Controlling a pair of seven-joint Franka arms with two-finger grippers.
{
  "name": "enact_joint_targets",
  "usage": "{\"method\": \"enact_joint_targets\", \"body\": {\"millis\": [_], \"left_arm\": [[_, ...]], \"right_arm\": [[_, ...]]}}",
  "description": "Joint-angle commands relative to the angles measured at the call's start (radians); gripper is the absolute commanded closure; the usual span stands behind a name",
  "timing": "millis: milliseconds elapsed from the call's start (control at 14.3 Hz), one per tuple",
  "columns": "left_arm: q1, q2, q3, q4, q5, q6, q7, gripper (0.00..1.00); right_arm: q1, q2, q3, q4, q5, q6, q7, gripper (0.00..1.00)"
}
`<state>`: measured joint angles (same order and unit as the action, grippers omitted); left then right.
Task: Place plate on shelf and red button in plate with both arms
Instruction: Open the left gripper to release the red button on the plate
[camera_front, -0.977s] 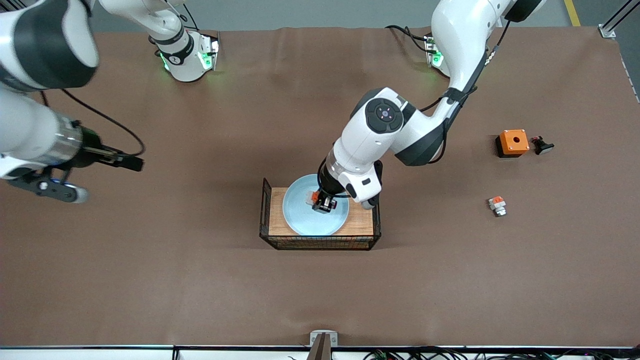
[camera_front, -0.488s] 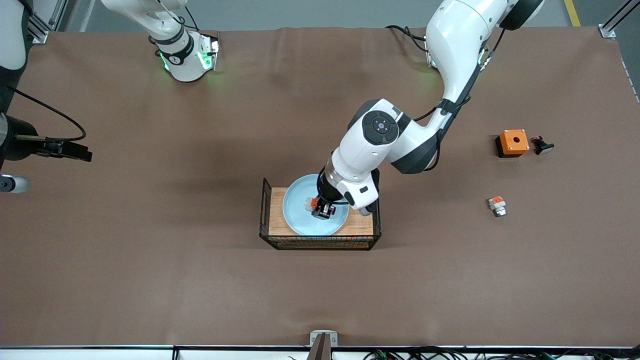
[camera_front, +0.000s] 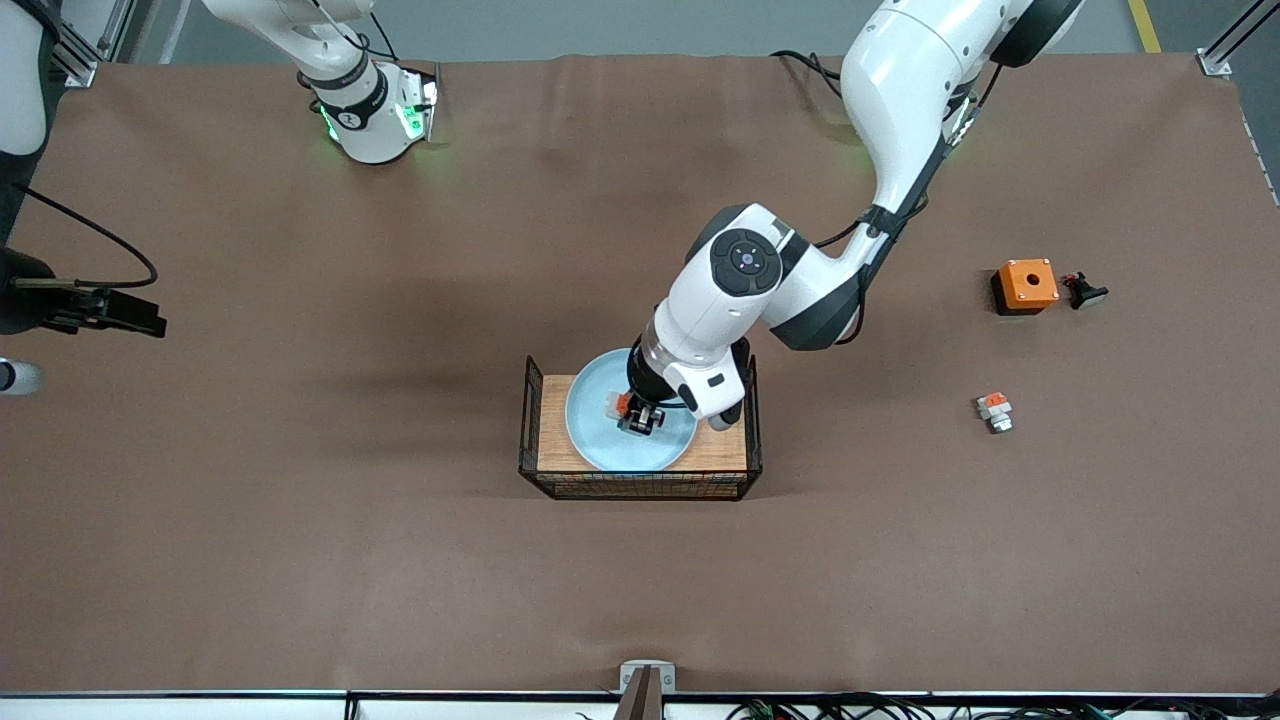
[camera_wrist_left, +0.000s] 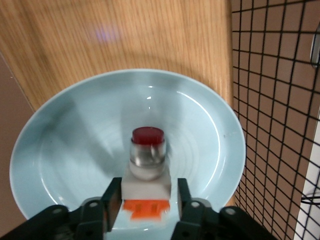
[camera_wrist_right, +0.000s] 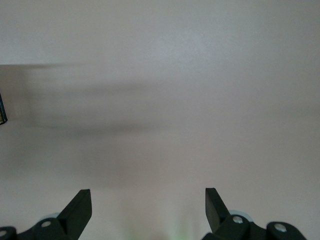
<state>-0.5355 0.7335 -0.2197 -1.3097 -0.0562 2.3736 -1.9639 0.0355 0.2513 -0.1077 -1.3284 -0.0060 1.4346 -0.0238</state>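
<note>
The pale blue plate (camera_front: 600, 440) lies in the wooden tray (camera_front: 553, 425) with black wire walls at the middle of the table. The red button (camera_front: 621, 404) lies on the plate with its dark red cap (camera_wrist_left: 147, 135) pointing away from the wrist. My left gripper (camera_front: 640, 418) is low over the plate, its fingers a little open on either side of the button's white body (camera_wrist_left: 146, 186); a thin gap shows at one finger (camera_wrist_left: 183, 192). My right gripper (camera_wrist_right: 147, 200) is open and empty over bare table at the right arm's end.
An orange box with a hole (camera_front: 1025, 284) and a small black part (camera_front: 1084, 291) lie toward the left arm's end. A white-orange part with a silvery end (camera_front: 994, 411) lies nearer to the front camera than those two. The wire walls (camera_wrist_left: 270, 100) stand close to the plate.
My left gripper has come lower over the plate and shifted slightly toward the right arm's end. My right arm has drawn back to the table's edge.
</note>
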Motion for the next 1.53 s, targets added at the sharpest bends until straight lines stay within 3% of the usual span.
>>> {"method": "enact_joint_targets", "body": {"millis": [0,70,140,419,628,837,1116,1326,1465], "left_arm": [[-0.015,0.006,0.026,0.029,0.016,0.007,-0.001,0.22],[-0.014,0.003,0.031,0.029,0.018,0.007,-0.001,0.03],[-0.012,-0.006,0.037,0.029,0.018,0.006,-0.001,0.0],[0.026,-0.117,0.034,0.018,0.064,-0.057,0.023,0.0],[0.093,-0.23,0.026,0.01,0.055,-0.21,0.202,0.0],[0.195,-0.348,0.02,-0.005,0.049,-0.425,0.516,0.0],[0.363,-0.489,0.02,-0.04,0.044,-0.699,1.11,0.0],[0.533,-0.546,0.02,-0.039,-0.009,-0.815,1.469,0.0],[0.607,-0.555,0.02,-0.039,-0.014,-0.82,1.609,0.0]], "right_arm": [[-0.016,-0.018,0.017,-0.018,-0.009,0.001,-0.007,0.0],[-0.017,-0.017,0.016,-0.018,-0.009,-0.002,-0.005,0.0],[-0.019,-0.017,0.016,-0.018,-0.009,0.0,-0.005,0.0],[-0.017,-0.017,0.017,-0.006,-0.003,0.001,0.001,0.0],[-0.016,-0.018,0.019,0.02,-0.002,0.0,-0.001,0.0],[-0.019,-0.027,0.017,0.021,0.012,-0.066,-0.005,0.0],[-0.025,-0.081,0.017,0.002,0.017,-0.158,-0.001,0.0],[-0.029,-0.167,0.022,-0.047,0.017,-0.136,-0.011,0.0],[-0.011,-0.21,0.023,-0.096,0.006,-0.082,-0.012,0.0]]}}
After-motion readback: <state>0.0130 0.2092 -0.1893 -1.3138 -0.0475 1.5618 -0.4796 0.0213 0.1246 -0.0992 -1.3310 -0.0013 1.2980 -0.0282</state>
